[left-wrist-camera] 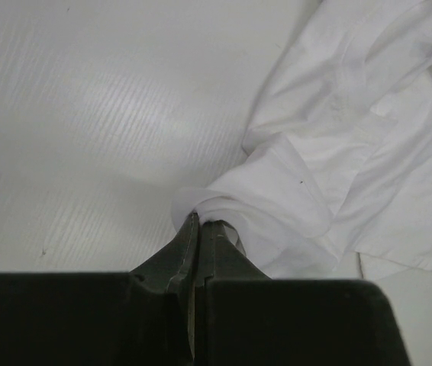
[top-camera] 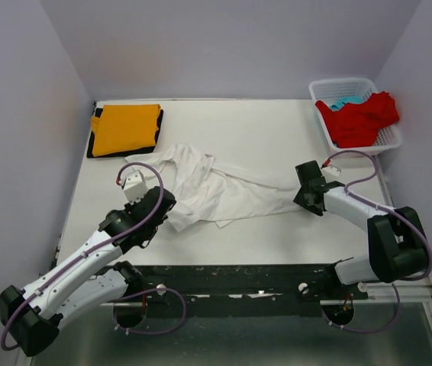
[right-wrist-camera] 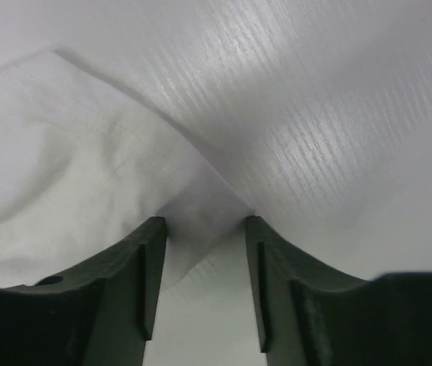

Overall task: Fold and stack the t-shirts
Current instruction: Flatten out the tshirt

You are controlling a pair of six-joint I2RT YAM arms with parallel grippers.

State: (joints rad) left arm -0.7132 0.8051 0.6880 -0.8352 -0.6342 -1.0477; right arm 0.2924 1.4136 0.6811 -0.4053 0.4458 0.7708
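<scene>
A large white t-shirt lies crumpled across the middle of the table. My left gripper is shut on a fold of its near left edge. My right gripper is open, its fingers straddling the shirt's right corner on the table. A folded orange t-shirt lies on a folded black one at the back left. A red t-shirt and a light blue one lie in the basket.
A white plastic lattice basket stands at the back right corner. Grey walls close in the table on three sides. The dark front rail carries both arm bases.
</scene>
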